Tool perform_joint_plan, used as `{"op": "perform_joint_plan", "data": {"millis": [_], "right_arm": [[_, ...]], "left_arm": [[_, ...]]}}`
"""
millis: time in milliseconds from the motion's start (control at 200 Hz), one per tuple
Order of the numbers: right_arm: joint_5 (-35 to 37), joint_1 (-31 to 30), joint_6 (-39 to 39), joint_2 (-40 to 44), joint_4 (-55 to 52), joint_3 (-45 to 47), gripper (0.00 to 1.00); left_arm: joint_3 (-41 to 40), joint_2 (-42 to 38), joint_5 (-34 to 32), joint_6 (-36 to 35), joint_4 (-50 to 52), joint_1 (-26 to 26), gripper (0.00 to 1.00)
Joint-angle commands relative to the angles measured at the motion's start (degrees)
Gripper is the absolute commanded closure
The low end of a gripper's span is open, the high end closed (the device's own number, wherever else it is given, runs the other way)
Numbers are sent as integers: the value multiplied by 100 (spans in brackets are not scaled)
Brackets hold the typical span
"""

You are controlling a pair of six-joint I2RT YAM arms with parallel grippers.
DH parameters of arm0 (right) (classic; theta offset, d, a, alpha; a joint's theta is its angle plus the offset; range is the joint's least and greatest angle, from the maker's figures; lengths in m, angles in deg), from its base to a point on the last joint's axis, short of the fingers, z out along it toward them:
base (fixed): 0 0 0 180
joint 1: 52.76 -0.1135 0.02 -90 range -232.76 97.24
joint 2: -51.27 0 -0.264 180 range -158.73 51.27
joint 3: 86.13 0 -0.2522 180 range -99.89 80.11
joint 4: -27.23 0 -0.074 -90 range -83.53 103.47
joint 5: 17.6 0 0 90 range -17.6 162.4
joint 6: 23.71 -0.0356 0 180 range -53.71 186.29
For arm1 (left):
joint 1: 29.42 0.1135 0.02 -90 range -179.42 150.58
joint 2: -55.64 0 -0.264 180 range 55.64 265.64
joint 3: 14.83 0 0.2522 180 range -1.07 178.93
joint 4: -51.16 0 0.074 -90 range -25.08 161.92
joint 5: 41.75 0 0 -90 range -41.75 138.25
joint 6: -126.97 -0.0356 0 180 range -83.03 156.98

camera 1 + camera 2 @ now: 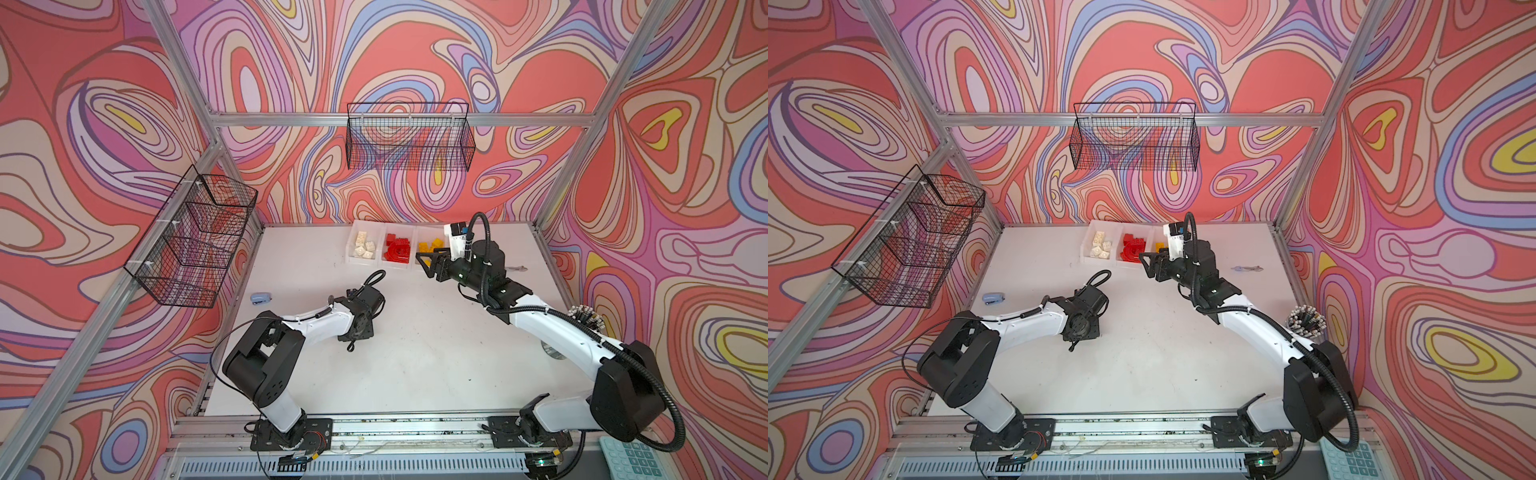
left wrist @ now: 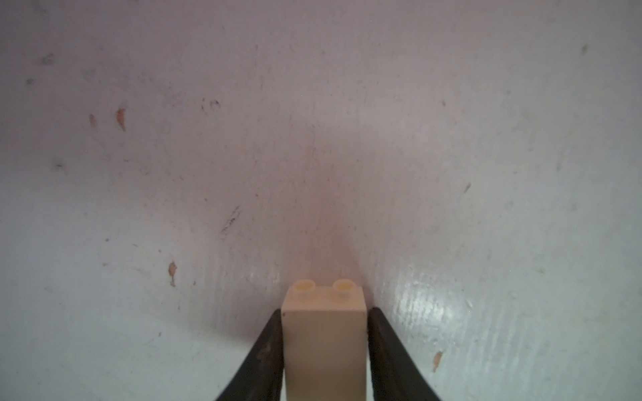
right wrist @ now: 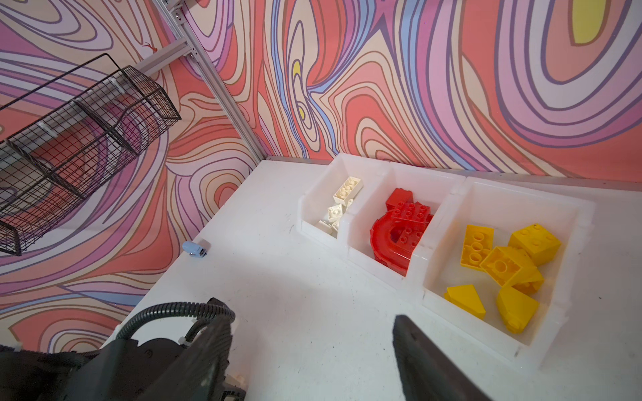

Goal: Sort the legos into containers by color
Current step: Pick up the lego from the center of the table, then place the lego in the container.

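Both top views look steeply down from high at the front onto the whole table (image 1: 415, 365), with the containers (image 1: 362, 262) at upper centre. The left wrist view hugs the table, a white lego (image 2: 324, 343) right before it. The right wrist view faces those containers obliquely, nearby.

I note: cream brick (image 2: 324, 347) flanked by black fingers (image 2: 269, 350) of my left gripper (image 2: 324, 312). Translucent white bins (image 3: 462, 180) at 12 o'clock: white legos (image 3: 347, 189), red legos (image 3: 410, 210), yellow legos (image 3: 535, 243), one colour each. Pale-blue stapler (image 3: 195, 249) at 9 o'clock. Table (image 1: 415, 353) white, scuffed grey. Walls (image 1: 415, 50) swirled coral, lilac, blue, yellow. Baskets (image 1: 409, 137) black mesh.
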Motion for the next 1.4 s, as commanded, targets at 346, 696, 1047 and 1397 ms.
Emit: {"op": "perform_joint_plan", "data": {"millis": [346,696,1047,1397], "right_arm": [[-41,-91,-61,68,17,12,23],[54,-153,-115,516,-265,467,23],[183,-265,110,820,-620,1075,15],[263,-642,471,738,-778,1252,7]], "left_arm": [[489,-785,-41,-241,726,-13,74],[2254,-445,557,-830,773,767,74],[4370,1190,1609,-951,503,1553,74],[6221,2820,1960,-991,481,1874,74]]}}
